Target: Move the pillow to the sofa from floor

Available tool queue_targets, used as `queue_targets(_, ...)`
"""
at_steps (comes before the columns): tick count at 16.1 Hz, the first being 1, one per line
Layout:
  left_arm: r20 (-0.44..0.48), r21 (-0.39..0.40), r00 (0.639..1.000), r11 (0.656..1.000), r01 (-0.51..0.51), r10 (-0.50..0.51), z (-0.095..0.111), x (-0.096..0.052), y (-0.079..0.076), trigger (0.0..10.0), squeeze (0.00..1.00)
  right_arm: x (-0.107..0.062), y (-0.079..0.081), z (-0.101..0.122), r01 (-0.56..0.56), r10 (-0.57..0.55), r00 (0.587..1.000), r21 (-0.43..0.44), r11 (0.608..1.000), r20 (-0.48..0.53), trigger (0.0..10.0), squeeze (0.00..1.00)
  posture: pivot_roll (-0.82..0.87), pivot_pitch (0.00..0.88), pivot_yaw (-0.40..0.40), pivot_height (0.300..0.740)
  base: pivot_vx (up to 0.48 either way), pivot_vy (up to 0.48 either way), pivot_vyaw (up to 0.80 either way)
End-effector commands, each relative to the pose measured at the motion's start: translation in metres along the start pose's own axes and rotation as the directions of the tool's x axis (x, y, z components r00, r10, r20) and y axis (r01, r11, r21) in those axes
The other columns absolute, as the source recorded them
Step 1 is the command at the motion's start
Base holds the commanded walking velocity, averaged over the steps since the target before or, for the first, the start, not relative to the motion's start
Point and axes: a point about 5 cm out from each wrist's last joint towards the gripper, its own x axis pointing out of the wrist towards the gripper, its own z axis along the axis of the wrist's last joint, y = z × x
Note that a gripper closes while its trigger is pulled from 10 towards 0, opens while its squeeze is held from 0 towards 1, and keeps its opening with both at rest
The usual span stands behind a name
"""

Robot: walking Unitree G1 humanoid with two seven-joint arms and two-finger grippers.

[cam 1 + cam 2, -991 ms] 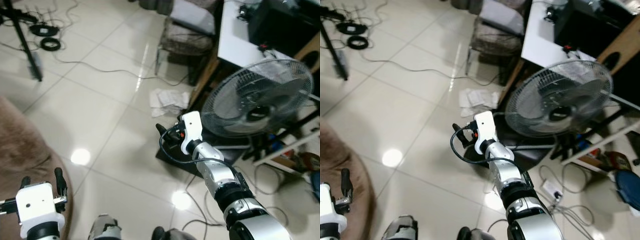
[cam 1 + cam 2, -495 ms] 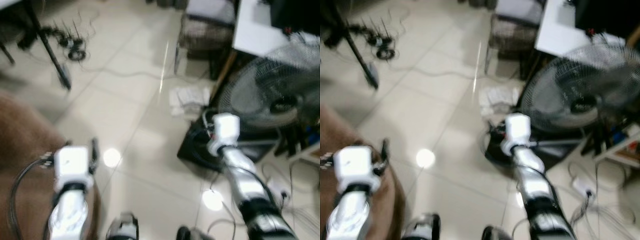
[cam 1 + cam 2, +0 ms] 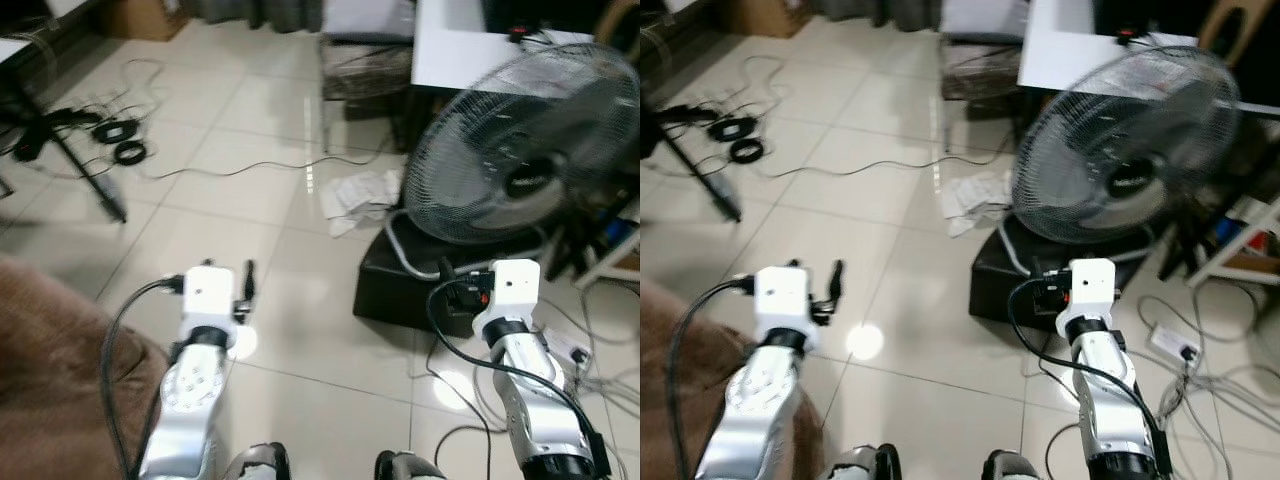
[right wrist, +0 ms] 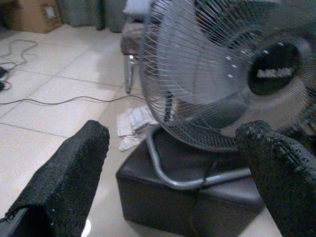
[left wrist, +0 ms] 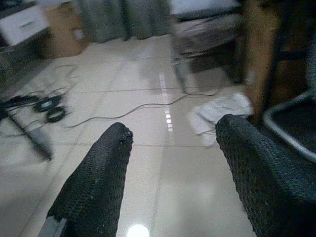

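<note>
Your left end effector [image 5: 170, 168] is held out over the tiled floor [image 3: 250, 215], its two black fingers [image 5: 96, 182] spread wide apart with nothing between them. In the head views the left arm [image 3: 190, 380] reaches forward from the lower left, a black cable looping from its white wrist block.

Your right end effector [image 4: 173, 168] also has its fingers parted and empty. It points at a standing fan [image 3: 515, 150] whose round wire cage sits on a dark box-like base [image 3: 400, 290]; the right wrist block hangs just in front of that base.

At the lower left corner you have a brown, soft-looking mass [image 3: 50, 390], right beside the left arm. You cannot tell from these frames whether it is the pillow or part of the sofa; neither end effector touches it.

Crumpled white paper [image 3: 355, 195] lies on the floor just left of the fan's base. A thin cable runs across the tiles from it toward coiled black leads [image 3: 115, 140] and a dark stand leg [image 3: 85, 165] at the upper left. Behind the fan there is a white tabletop [image 3: 460, 45], with a patterned seat [image 3: 365, 75] to its left. More white cables and a power strip [image 3: 560, 345] lie on the floor at the far right
</note>
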Motion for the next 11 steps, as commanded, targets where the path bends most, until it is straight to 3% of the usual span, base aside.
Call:
queue_targets(1,-0.008,-0.006,1.0,1.0,0.007,-0.007,-0.003,-0.001,0.0,10.0,0.0,0.0,0.002,0.003,-0.001,0.001,1.0,-0.004,1.0,-0.001,10.0,0.0,-0.11,0.144,0.069,0.74,0.0,0.0,0.0)
queue_targets(6,-0.012,0.011,0.996,0.996,0.087,-0.087,-0.004,0.007,-0.004,10.0,0.0,0.002,0.017,0.011,-0.051,0.051,0.999,0.012,0.999,-0.014,10.0,0.0,-0.11,0.142,0.068,0.74,0.0,0.0,0.0)
queue_targets(11,-0.013,0.023,0.996,0.996,0.087,-0.086,-0.001,0.008,-0.001,10.0,0.0,0.007,0.022,0.013,-0.059,0.06,0.998,0.03,0.998,-0.023,10.0,0.0,-0.07,0.149,0.069,0.74,0.0,0.0,0.0)
